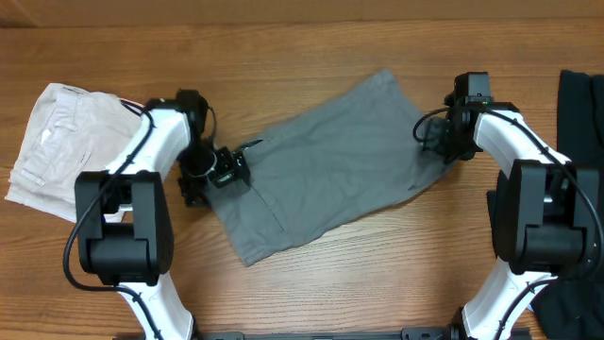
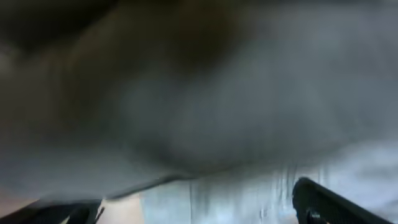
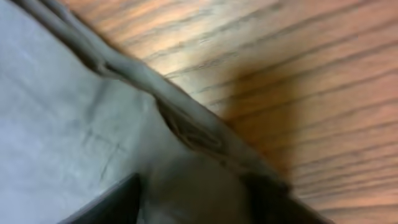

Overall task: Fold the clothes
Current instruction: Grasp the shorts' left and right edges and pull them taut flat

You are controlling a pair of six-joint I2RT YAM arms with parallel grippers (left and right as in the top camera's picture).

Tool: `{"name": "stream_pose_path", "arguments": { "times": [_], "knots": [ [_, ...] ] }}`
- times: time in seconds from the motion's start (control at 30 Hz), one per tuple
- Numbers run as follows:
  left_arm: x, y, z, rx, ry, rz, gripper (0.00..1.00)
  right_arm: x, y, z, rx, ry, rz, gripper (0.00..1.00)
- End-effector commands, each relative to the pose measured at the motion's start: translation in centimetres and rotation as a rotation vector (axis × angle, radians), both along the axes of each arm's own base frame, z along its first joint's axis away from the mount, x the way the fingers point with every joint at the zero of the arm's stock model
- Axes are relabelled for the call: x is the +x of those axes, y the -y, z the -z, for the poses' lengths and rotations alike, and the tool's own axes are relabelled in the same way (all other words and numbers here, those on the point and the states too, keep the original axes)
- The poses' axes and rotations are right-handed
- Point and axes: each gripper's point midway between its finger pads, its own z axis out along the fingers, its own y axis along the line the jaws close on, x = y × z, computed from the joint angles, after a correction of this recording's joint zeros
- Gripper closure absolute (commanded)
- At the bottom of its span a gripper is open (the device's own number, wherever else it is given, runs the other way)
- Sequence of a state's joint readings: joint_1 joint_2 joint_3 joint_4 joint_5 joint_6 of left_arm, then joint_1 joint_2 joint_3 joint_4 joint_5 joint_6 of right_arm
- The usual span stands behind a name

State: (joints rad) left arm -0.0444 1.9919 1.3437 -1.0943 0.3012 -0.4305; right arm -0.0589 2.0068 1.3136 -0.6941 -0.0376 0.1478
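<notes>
The grey shorts (image 1: pixel 330 165) seem folded once; more folds remain. The left fingers (image 2: pixel 326 202) are spread; the right fingers (image 3: pixel 112 202), half open.

Overhead: I look straight down from well above the worktop (image 1: pixel 330 293), far enough back to take in the whole grey shorts (image 1: pixel 330 170) and the wood around them.
Left wrist: mounted on the left wrist, facing the cloth so closely that my picture is mostly blur.
Right wrist: mounted on the right wrist, low and near, angled across the shorts' edge onto bare wood.
Shared: all three see the shorts; overhead and right wrist also share the wood grain.
</notes>
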Motion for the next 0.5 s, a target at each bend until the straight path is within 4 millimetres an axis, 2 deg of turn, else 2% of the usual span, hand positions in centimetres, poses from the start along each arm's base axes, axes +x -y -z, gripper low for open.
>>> {"name": "stream_pose_path", "arguments": {
  "times": [0.0,0.07,0.27,0.4,0.47],
  "knots": [
    [0.5,1.3,1.4,-0.043,0.056,0.026,0.04,-1.7,-0.3,1.7,0.026,-0.089,0.021,0.83],
    [1.7,1.3,2.2,-0.031,0.119,0.024,0.07,-3.1,-0.3,1.9,0.035,-0.146,0.063,0.96],
    [6.6,0.3,2.2,0.003,0.315,-0.003,0.13,-7.5,-0.4,1.9,0.041,-0.333,0.221,0.96],
    [9.4,0.5,1.1,-0.027,0.419,-0.018,0.15,-10.0,-0.8,1.6,0.043,-0.440,0.314,0.85],
    [10.1,0.6,0.6,-0.032,0.444,-0.017,0.14,-10.4,-1.0,1.5,0.039,-0.460,0.316,0.75]
  ]
}}
